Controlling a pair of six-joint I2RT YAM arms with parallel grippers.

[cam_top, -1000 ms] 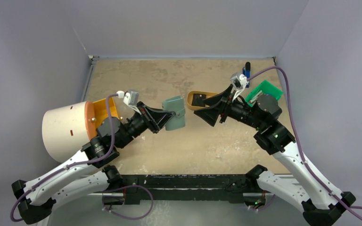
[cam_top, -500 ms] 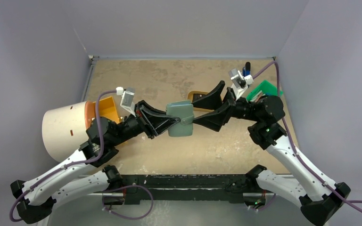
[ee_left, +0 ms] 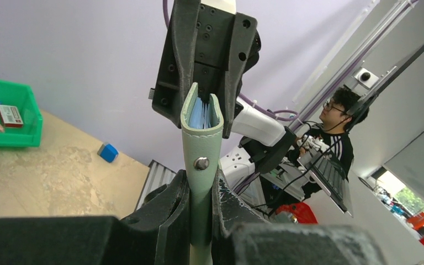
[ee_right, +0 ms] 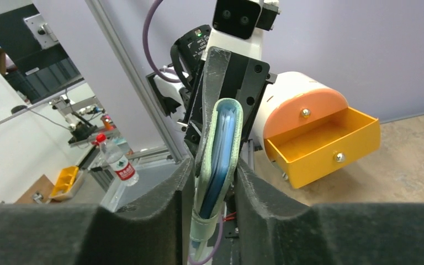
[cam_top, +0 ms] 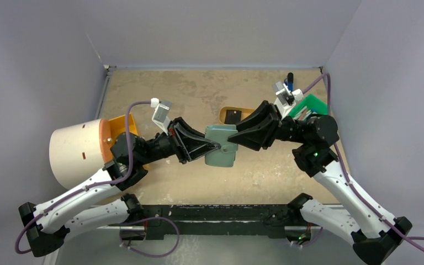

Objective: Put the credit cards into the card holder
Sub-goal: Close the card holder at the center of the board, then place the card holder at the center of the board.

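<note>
Green: one card holder (cam_top: 221, 157) gripped by two end effectors (cam_top: 215, 146) (cam_top: 232, 138).

Matt, stitched faux-leather card holder (ee_left: 201, 138) w/ shiny metal snap (ee_left: 201, 163); tabletop (cam_top: 199, 88) rough, mottled.

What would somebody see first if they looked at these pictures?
Mid-table, the left tool and the right tool both pinch one sage-green card holder, with bluish plastic sleeves inside. At the left sits a round white cabinet with its yellow drawer open.
</note>
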